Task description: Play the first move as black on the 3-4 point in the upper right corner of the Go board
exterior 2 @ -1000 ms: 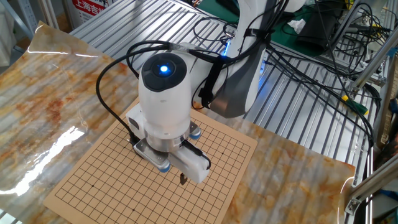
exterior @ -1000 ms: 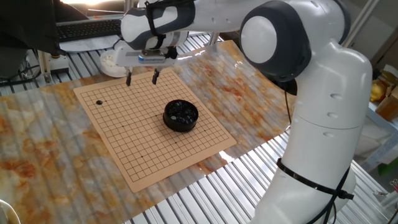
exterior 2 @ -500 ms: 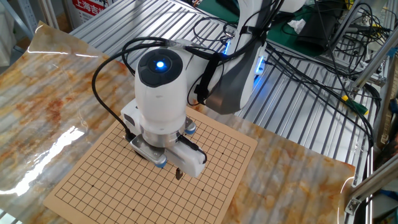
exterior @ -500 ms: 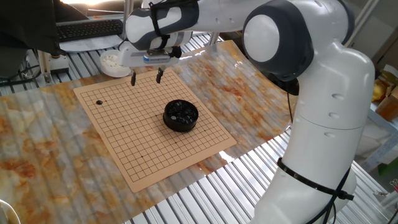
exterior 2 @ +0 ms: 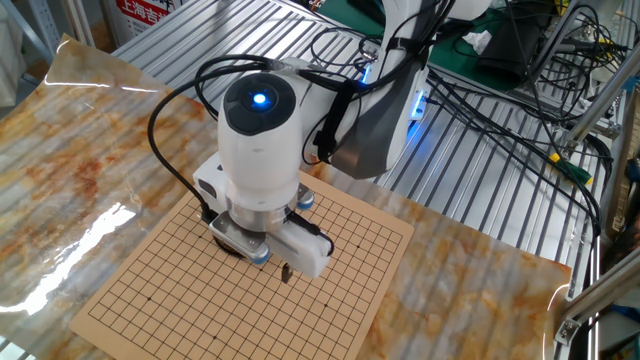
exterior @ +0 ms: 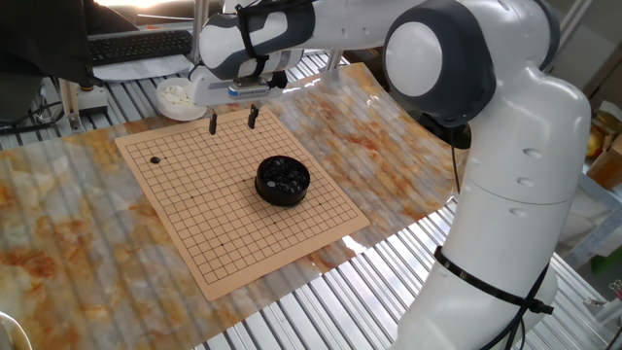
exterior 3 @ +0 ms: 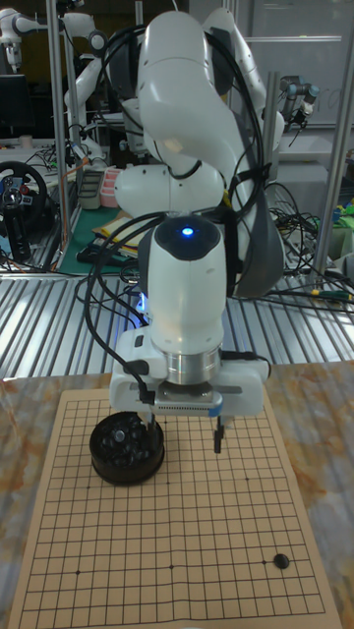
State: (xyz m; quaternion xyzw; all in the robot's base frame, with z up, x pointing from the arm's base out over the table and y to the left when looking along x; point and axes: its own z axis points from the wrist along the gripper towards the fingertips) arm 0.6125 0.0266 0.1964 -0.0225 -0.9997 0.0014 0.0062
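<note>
Your white Franka arm holds its two-finger gripper (exterior: pixel 232 122) above the far edge of the flat tan wooden Go board (exterior: pixel 243 233), with nothing between its 2 thin dark fingers (exterior 3: pixel 217 436). They stand spread apart, pointing straight down, clear of the board surface. In the tall fixed view the same gripper (exterior 3: pixel 187 432) hangs over the upper middle rows of the grid, and its fingertip on the left of the picture sits just beside the rim of the bowl.

The small round glossy black stone (exterior: pixel 155 160) lies alone on the board, on a grid crossing near the left corner in one fixed view. In the tall fixed view you see that stone (exterior 3: pixel 281 561) near the lower right corner, a few lines in from each edge; the exact line count is too fine to read. It is well apart from the gripper.

The wide round black bowl (exterior: pixel 283 181) stands on the board near its middle, holding more dark stones. A shallow white dish (exterior: pixel 179 97) of white stones sits off the board, just past its far edge, behind the gripper.

In the other fixed view the arm's wrist (exterior 2: pixel 258 150) with its blue light covers much of the board, and the stone and the bowl are hidden.
</note>
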